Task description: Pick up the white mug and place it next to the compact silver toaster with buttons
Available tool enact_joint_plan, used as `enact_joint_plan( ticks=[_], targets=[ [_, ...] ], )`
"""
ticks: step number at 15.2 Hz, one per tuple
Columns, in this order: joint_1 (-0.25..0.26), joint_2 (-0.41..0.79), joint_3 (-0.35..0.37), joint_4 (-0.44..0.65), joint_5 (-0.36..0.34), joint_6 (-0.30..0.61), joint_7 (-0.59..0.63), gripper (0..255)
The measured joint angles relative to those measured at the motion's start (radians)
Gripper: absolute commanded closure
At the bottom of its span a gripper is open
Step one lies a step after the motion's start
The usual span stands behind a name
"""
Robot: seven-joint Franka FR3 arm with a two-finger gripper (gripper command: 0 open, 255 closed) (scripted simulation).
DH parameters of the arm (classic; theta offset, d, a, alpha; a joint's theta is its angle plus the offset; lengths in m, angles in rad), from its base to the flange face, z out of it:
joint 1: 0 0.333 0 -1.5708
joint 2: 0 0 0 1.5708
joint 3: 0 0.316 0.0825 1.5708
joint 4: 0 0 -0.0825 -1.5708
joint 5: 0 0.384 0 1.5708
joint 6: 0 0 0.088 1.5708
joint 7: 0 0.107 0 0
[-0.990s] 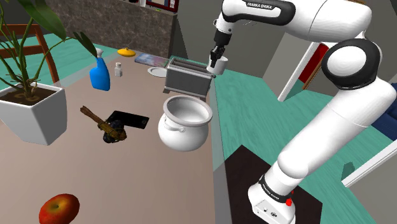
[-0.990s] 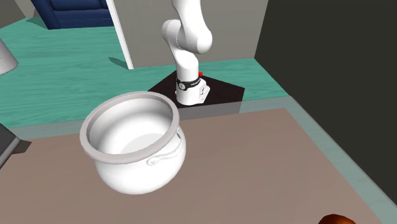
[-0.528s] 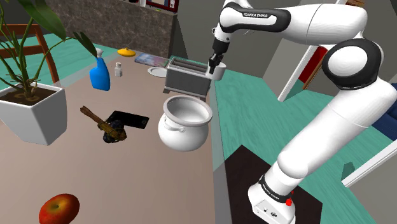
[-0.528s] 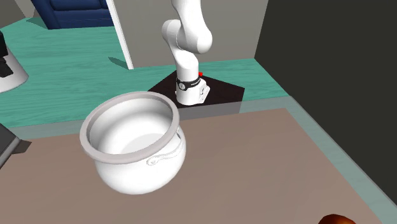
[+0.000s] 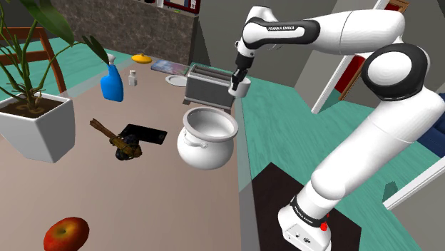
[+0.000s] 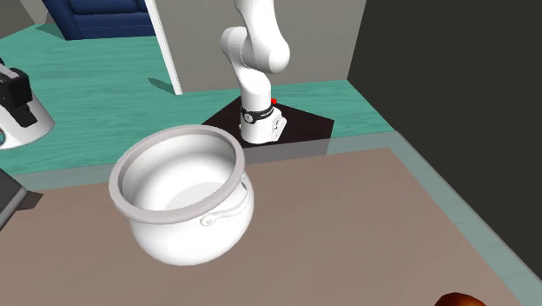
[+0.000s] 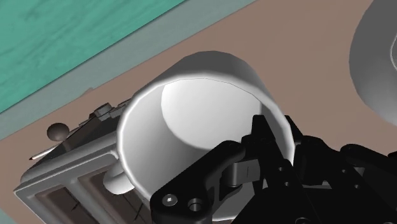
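Observation:
My gripper [image 5: 236, 83] is shut on the rim of the white mug [image 5: 242, 87], which hangs upright just past the silver toaster's [image 5: 207, 87] end nearest the table edge. In the wrist view the black fingers [image 7: 270, 143] clasp the mug's wall [image 7: 203, 121], one inside and one outside; the toaster [image 7: 70, 188] with its lever knob lies right beside and below the mug. The second exterior view has the mug [image 6: 24, 126] at its left edge with the gripper [image 6: 15, 90] on it, low over the teal floor strip.
A big white pot [image 5: 207, 137] stands in front of the toaster, close to the table edge [image 5: 241, 164]. Farther off are a blue spray bottle [image 5: 111, 82], a small shaker [image 5: 133, 77], a black flat device [image 5: 146, 134], a potted plant [image 5: 36, 121] and an apple [image 5: 66, 234].
The gripper has come down with the mug, drifting slightly toward the toaster's end. In the second exterior view the mug has slid in from the left edge.

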Motion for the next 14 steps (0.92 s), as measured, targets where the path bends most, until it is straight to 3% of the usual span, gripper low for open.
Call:
enact_joint_plan(
  ticks=[14],
  targets=[
    [0.0, 0.039, 0.001, -0.147, -0.003, 0.186, 0.007, 255]
  ],
)
